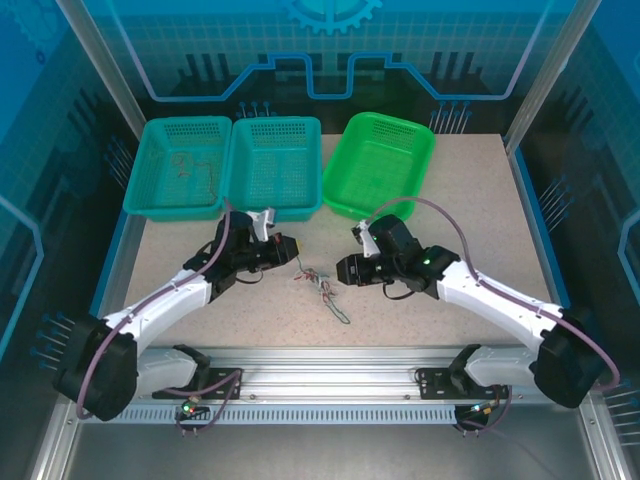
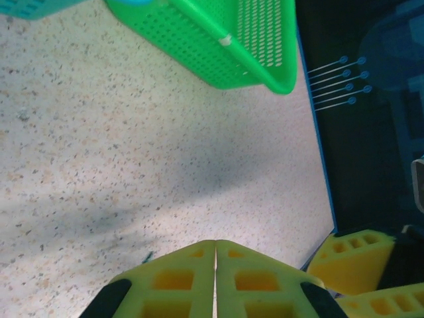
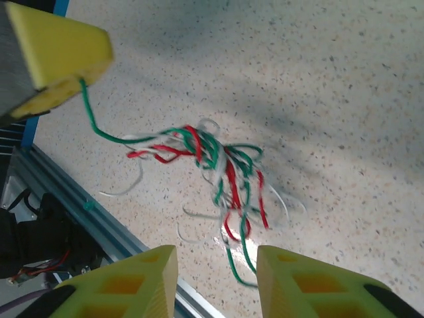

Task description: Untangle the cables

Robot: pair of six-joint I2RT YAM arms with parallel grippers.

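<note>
Pinching one green strand (image 3: 93, 126) with left gripper (image 1: 291, 247), pads pressed flat together, no gap to be seen from its own wrist view. Biting close to strand's end, so little margin. Holding right gripper (image 3: 217, 281) spread, nothing between pads.

Spotted cables (image 3: 215, 165) (red, white, green, knotted in one loose clump) hanging above table (image 3: 344, 73), just ahead of right gripper's fingertips, between the two tools. Tied to left gripper by the pinched strand alone.

Judged risks:
- Pulling away with left gripper, clump unanchored: likely dragging whole bundle along instead of freeing strand. Cause: right gripper clamped on nothing.
- Losing strand from pinch under tension. Cause: thin wire, short bite near its tip.
- Closing right gripper straight ahead from here: probably catching several colours at once and tightening knot. Cause: wires overlapped directly ahead of pads, plus loose green tail close by one pad.
- Bumping tools together. Cause: both tips working near same small clump.
- Swinging clump toward metal rail (image 3: 73, 199) beside right gripper's left pad and snagging there. Cause: clump already near table's front edge.
</note>
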